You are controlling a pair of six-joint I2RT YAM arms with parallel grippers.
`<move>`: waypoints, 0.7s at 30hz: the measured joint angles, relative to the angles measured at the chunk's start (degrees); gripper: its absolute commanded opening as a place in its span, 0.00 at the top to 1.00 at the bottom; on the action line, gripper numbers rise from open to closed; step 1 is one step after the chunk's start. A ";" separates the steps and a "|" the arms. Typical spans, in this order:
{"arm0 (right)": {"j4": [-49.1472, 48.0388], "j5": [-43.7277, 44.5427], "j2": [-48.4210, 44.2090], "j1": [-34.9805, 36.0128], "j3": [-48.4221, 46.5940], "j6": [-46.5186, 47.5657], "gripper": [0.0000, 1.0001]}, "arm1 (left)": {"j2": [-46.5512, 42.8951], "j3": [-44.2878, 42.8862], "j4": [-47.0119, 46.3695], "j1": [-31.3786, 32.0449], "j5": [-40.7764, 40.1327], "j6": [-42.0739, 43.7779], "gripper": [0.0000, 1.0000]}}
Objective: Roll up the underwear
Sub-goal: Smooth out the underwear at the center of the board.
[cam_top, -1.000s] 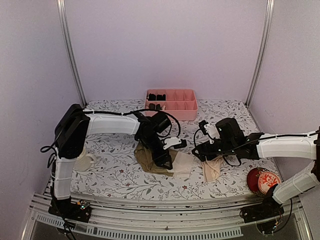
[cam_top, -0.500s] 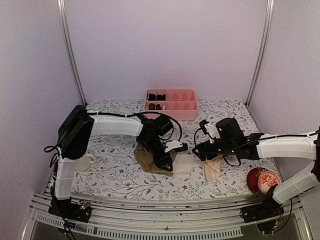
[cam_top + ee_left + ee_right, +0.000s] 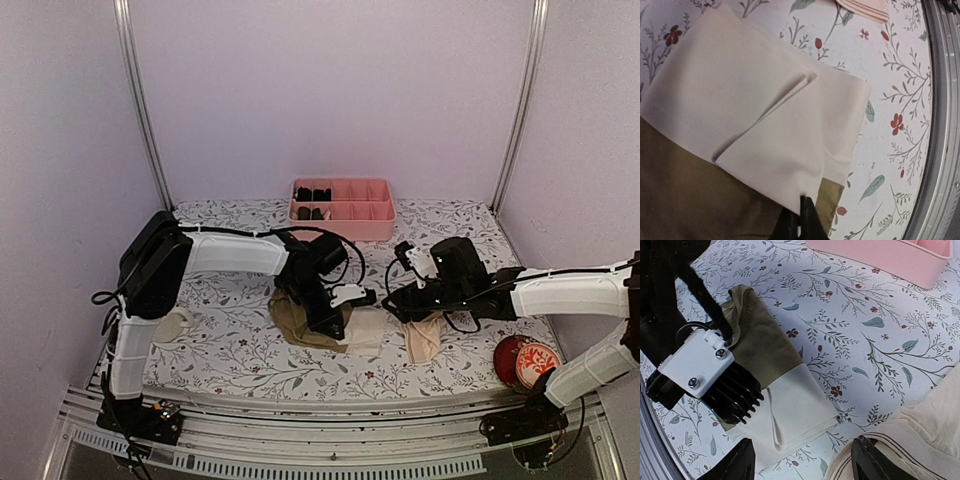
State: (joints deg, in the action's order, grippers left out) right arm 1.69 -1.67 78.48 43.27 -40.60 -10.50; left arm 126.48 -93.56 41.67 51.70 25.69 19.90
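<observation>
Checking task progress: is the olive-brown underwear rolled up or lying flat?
Folded flat, not rolled: the olive-brown underwear shows its cream part in flat creased layers; the left gripper pinches its edge.

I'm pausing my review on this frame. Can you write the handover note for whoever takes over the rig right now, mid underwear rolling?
Left pincer: shut, pinching an edge of the cream part of the olive-brown underwear.
Right pincer: open and empty, above the table between the two garments.
Things: the olive-brown underwear lies folded flat at mid-table. The peach-beige underwear lies to its right, unrolled and not gripped.
Done: a grip taken for the first roll; nothing is rolled.
Left: roll the olive-brown one, then the peach-beige one.
</observation>
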 measured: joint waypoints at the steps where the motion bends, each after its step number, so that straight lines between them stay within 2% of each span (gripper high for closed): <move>1: -0.63 -1.38 0.17 -0.02 0.26 0.39 0.35 | -0.02 0.11 -0.52 0.00 -0.17 0.33 1.00; 7: -4.00 -9.84 1.09 -0.09 2.29 3.15 0.35 | -2.64 5.79 -5.60 0.07 -1.77 2.62 1.00; 14: -8.72 -18.23 1.31 -0.11 3.96 5.79 0.33 | -11.96 15.96 -15.54 0.83 -5.66 8.20 1.00; 21: -12.90 -22.67 1.14 -0.13 5.18 7.39 0.26 | -17.59 19.74 -22.08 2.73 -8.70 13.25 1.00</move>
State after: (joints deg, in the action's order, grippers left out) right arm -11.20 -24.34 79.61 43.13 -35.42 -3.11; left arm 108.88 -73.82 19.59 54.43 16.99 33.15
